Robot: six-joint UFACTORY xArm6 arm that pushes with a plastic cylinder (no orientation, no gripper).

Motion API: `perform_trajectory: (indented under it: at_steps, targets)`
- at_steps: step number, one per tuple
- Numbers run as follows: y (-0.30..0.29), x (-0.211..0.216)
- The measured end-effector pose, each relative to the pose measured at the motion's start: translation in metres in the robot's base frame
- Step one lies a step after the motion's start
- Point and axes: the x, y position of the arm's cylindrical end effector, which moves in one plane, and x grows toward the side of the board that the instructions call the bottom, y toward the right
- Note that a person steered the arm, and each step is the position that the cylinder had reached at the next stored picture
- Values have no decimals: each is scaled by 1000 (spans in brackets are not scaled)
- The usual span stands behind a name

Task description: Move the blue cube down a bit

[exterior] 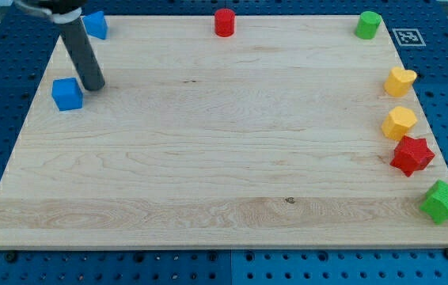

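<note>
The blue cube (67,93) lies near the left edge of the wooden board (224,158), in the upper left part of the view. My tip (93,86) stands just to the right of the cube and slightly above its middle, very close to its right side or touching it. A second blue block (95,24), its shape unclear, lies at the top left corner, partly behind the rod.
A red cylinder (224,22) sits at the top middle and a green cylinder (368,24) at the top right. Down the right edge lie a yellow heart (400,81), a yellow hexagon (399,123), a red star (411,155) and a green star (445,201).
</note>
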Motion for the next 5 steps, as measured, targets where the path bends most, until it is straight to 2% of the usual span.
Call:
perform_trajectory:
  at_steps: [1,2,5]
  targets:
    - [-16,-31]
    - [-54,-32]
    - [-39,25]
